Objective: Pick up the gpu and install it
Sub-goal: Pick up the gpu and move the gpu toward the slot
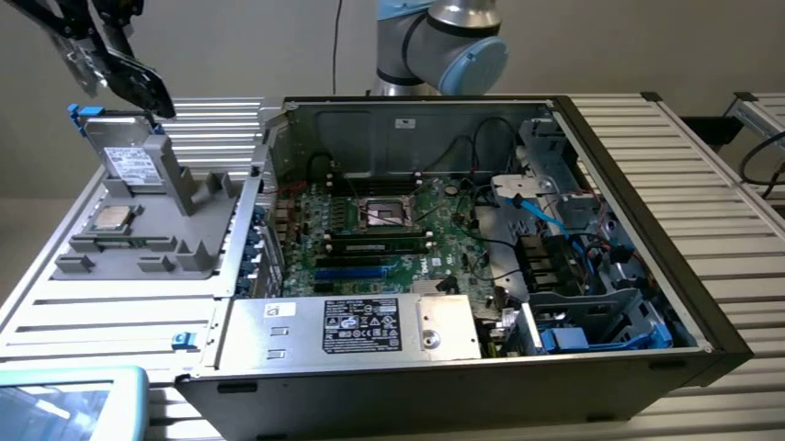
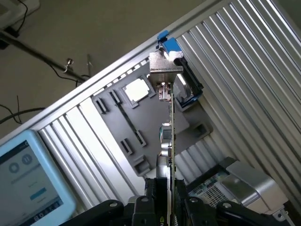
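Note:
The gpu (image 2: 171, 127) is seen edge-on in the wrist view, a thin card with a silver metal bracket (image 2: 164, 70) at its far end. My gripper (image 2: 170, 200) is shut on its near end, one black finger (image 2: 153, 200) on each face. In the exterior view the gpu (image 1: 135, 78) hangs tilted in the air at the upper left, above the grey parts holder (image 1: 147, 248) and apart from it. The open computer case (image 1: 613, 184) with its green motherboard (image 1: 368, 230) lies to the exterior view's right of the holder.
On the holder stand a silver boxed part with blue clips (image 1: 129, 161) and a flat processor chip (image 1: 108, 219). A silver power supply (image 1: 368, 326) fills the case's near side. A tablet screen (image 1: 62, 404) lies at the table's near left corner. The arm's base (image 1: 436, 46) rises behind the case.

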`<state>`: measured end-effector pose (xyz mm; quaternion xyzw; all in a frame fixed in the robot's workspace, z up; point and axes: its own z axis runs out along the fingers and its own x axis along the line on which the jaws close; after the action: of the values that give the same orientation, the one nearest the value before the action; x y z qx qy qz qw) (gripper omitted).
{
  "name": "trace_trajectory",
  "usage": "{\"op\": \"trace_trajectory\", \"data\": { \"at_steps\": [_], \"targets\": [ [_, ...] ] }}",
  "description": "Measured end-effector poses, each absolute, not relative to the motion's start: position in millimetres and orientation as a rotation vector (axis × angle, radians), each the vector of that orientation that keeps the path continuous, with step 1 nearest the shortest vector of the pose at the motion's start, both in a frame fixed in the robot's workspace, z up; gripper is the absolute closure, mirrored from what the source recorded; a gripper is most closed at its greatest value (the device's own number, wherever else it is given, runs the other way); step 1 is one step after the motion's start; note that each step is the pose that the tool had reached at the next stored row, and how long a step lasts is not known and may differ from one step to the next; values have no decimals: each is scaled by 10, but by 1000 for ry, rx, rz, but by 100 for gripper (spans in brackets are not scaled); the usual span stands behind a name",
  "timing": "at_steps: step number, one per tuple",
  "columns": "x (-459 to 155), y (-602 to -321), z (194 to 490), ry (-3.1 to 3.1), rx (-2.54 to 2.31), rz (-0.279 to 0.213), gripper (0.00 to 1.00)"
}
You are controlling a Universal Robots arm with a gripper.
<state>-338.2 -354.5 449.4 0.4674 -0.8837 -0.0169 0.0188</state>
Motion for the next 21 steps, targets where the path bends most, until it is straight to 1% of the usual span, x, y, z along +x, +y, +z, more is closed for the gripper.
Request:
{"op": "trace_trajectory", "data": {
  "at_steps": [21],
  "targets": [
    [-3380, -3545, 4516, -2465, 1878, -43, 73]
  ]
}}
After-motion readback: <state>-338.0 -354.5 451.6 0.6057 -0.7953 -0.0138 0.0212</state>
